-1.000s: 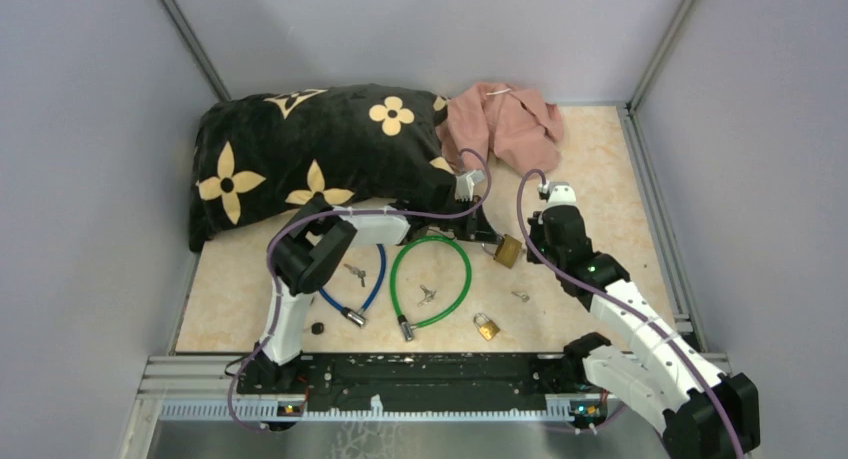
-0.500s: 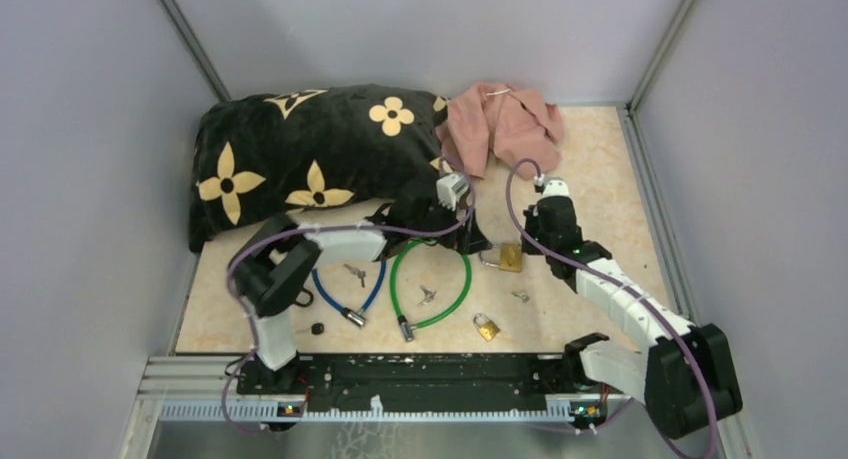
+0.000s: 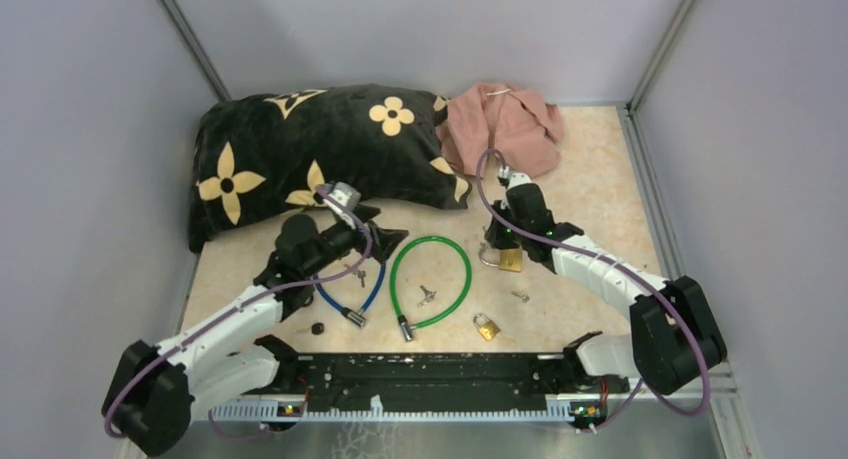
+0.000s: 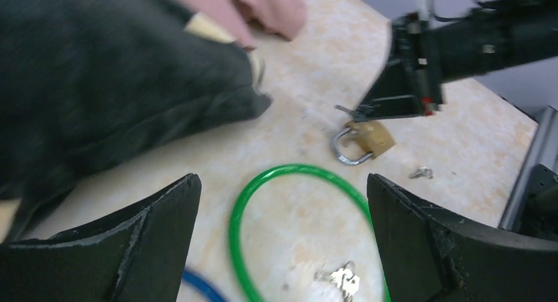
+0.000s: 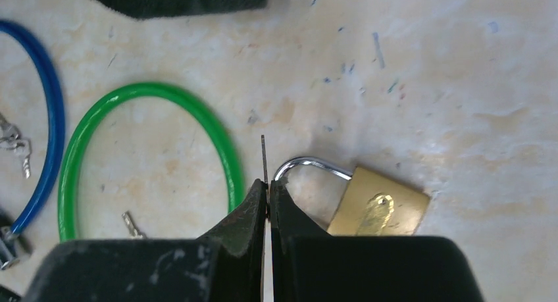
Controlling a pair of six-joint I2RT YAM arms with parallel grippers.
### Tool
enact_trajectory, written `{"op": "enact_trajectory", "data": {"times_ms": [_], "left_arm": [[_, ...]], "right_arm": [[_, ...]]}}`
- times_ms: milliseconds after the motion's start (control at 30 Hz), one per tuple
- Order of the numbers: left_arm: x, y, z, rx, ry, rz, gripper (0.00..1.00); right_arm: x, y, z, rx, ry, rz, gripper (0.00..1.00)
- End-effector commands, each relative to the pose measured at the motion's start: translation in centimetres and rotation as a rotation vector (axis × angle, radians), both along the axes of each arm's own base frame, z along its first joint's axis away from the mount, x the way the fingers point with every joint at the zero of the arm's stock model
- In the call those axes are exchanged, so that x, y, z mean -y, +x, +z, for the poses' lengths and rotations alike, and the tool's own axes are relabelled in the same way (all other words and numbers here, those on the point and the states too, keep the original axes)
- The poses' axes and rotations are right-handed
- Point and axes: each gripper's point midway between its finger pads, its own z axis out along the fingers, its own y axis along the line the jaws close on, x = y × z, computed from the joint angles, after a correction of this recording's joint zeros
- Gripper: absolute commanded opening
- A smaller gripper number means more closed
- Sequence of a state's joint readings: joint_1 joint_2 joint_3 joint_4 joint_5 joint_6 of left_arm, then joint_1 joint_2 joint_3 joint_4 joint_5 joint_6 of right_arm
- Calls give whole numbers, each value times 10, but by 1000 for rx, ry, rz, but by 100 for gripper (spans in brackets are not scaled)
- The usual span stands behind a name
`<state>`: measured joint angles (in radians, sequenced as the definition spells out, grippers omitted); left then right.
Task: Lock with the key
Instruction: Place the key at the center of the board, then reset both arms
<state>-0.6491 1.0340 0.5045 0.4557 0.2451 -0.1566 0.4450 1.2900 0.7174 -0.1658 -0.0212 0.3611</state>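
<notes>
Padlock (image 5: 378,210) lying flat, left tool (image 4: 281,183) now released and withdrawn, right tool (image 5: 268,187) clenching key (image 5: 263,158) beside shackle (image 5: 309,162)

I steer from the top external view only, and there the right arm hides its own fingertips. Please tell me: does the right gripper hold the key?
Observer: Yes. In the right wrist view the right gripper is shut on the key; its thin blade sticks out between the fingertips.
Operator: Is the blade already inside the padlock?
Observer: No. The blade tip is free, close beside the steel shackle of the brass padlock, which lies flat on the table. No keyhole shows.
Operator: And the left gripper, does it carry anything?
Observer: Nothing. In the left wrist view the left gripper is wide open, with the green cable lock on the table beyond its fingers.
</notes>
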Motion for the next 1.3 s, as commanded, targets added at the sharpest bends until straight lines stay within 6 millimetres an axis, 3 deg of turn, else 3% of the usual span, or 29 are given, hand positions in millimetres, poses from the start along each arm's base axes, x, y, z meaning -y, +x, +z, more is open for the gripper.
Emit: {"op": "enact_trajectory", "data": {"times_ms": [0,67,167,300,500,533,567,600,633,667,867,967,1100,1167,1267], "left_arm": [[-36,-17,0,-5,-137,1,99],[-52,-24,6,19,-172,13,99],[-87,-14,8,-18,-223,161,99],[-133,-3,2,-29,-236,353,99],[-166,0,8,-11,-261,488,99],[-170,1,8,-7,-260,508,99],[-173,2,8,-5,-258,524,99],[-177,3,8,-3,-255,541,99],[-181,4,8,4,-253,560,99],[-185,5,8,7,-252,578,99],[-218,11,-3,56,-192,731,99],[-228,12,-11,78,-176,786,99],[-225,10,-23,85,-190,770,99],[-223,12,-31,59,-183,757,99],[-220,14,-48,2,-159,745,99]], "right_arm": [[-9,-15,-2,-6,47,-20,0],[2,-14,-15,-6,3,-66,0],[15,-12,-28,-20,-73,-97,0],[20,-2,-22,16,-122,-91,0],[16,1,-23,5,-141,-58,0],[14,0,-23,-5,-140,-44,12],[10,0,-21,-11,-133,-22,39],[9,0,-17,-16,-134,-10,57],[8,1,-7,-12,-129,-18,90],[9,3,4,-2,-130,-23,98],[32,10,87,213,-146,-98,98],[62,5,102,327,-140,-255,98],[99,-18,61,356,-53,-512,98],[105,-29,42,335,32,-601,98],[103,-40,22,325,98,-601,98]]}}
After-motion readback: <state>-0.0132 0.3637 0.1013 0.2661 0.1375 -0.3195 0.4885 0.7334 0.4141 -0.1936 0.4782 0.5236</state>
